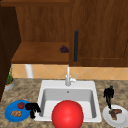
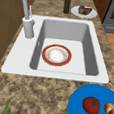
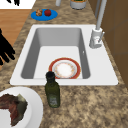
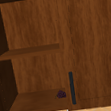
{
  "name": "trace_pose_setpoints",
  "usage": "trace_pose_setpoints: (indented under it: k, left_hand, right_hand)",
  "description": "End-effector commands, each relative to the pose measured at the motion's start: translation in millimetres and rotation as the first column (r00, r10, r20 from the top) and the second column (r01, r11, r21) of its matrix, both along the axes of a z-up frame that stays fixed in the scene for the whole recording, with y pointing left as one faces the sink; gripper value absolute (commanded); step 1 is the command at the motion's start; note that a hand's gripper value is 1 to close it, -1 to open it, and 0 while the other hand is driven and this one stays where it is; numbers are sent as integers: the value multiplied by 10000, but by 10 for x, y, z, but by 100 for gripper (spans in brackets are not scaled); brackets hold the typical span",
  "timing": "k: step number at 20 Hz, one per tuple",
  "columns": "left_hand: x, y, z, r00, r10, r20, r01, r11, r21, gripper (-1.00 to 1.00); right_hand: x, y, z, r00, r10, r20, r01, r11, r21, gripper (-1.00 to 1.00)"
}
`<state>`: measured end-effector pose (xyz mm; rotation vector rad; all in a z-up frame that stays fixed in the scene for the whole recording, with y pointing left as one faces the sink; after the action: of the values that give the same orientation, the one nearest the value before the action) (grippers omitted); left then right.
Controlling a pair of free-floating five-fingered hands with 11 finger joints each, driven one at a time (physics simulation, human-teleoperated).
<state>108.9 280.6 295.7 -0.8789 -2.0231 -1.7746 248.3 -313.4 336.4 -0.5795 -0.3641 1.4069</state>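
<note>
Two hands were held at either side of the sink [image 1: 98, 105].
The left hand [image 1: 32, 108], fingers drooped and holding nothing, was placed at 3 o'clock of the blue plate [image 1: 8, 111]. The right hand [image 1: 109, 92], fingers splayed, was placed in front of the bottle [image 3: 52, 93], which might be toppled by a careless sweep.

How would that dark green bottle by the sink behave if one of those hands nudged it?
The bottle stands upright, tall on a narrow base, so a push near its neck would probably tip it. It looks like smooth glass, so likely slippery and breakable. The white plate beside it leaves little room to slide.
</note>
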Motion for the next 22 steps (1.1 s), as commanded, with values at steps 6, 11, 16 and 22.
trace_pose_setpoints:
  k: [6, 11, 16, 22]
  left_hand:
    - [0, 0, 0, 10000, 0, 0, 0, 10000, 0, 0]
    - [0, 0, 0, 10000, 0, 0, 0, 10000, 0, 0]
    - [0, 0, 0, 10000, 0, 0, 0, 10000, 0, 0]
    - [0, 0, 0, 10000, 0, 0, 0, 10000, 0, 0]
  right_hand:
    - [-28, -458, -280, 9986, 525, 6, -524, 9974, 484, -100]
    - [-17, -710, -467, 9981, 624, -3, -623, 9971, 435, -100]
    - [31, -892, -658, 9958, 918, -5, -917, 9948, 448, -100]
    - [162, -952, -1073, 9922, 1239, 121, -1243, 9912, 456, -100]
